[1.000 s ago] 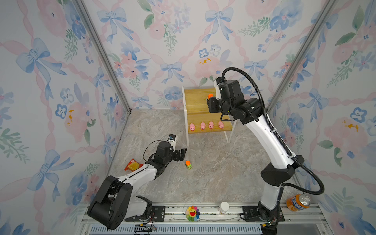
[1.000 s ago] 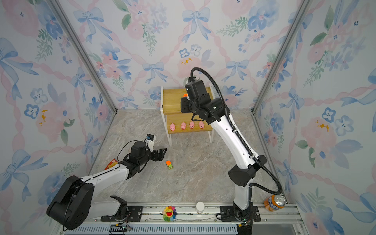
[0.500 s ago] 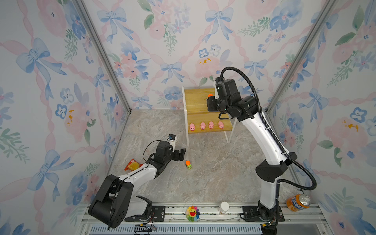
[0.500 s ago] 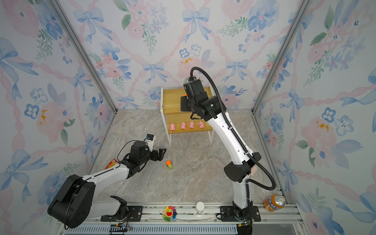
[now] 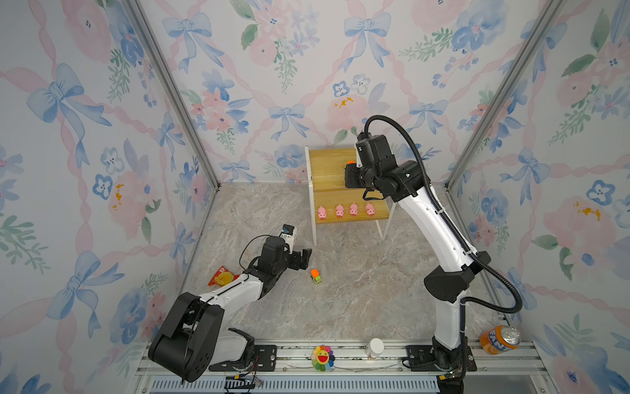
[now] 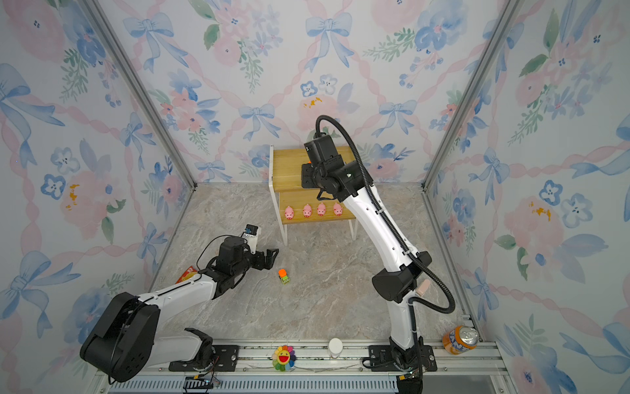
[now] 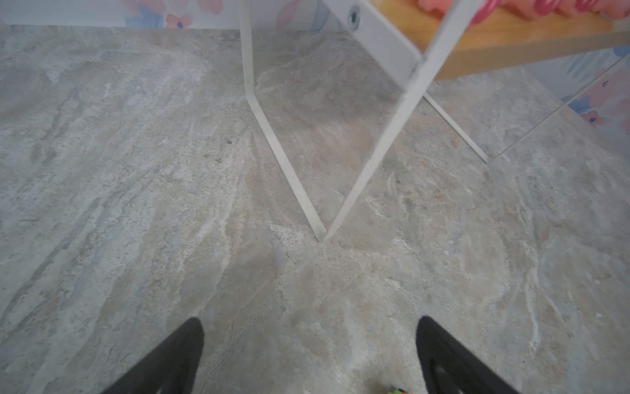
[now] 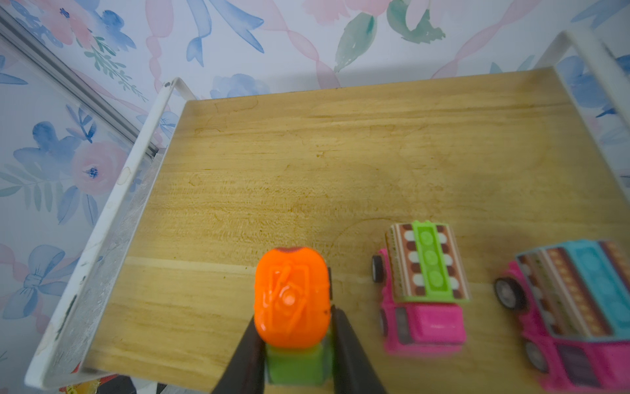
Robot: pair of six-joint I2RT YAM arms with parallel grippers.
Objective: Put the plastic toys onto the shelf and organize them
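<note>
Left tool (image 5: pixel 304 261) spread wide, low over worktop (image 5: pixel 358 300); loose green car (image 5: pixel 316 276) sits just beside its tips, so we reckon left arm's nearer. Right tool (image 8: pixel 295 315) pinching other green car (image 8: pixel 291 296) just over shelf (image 5: pixel 327 163) top board, next to pink cars (image 8: pixel 422 290).

Both top views look down from high at the front over the whole grey marbled worktop (image 5: pixel 358 300) — sharing nearly everything. The left wrist camera sits low, facing the white-legged yellowish wooden shelf (image 7: pixel 511 41); the right wrist camera looks closely down on its top board (image 8: pixel 306 153).
</note>
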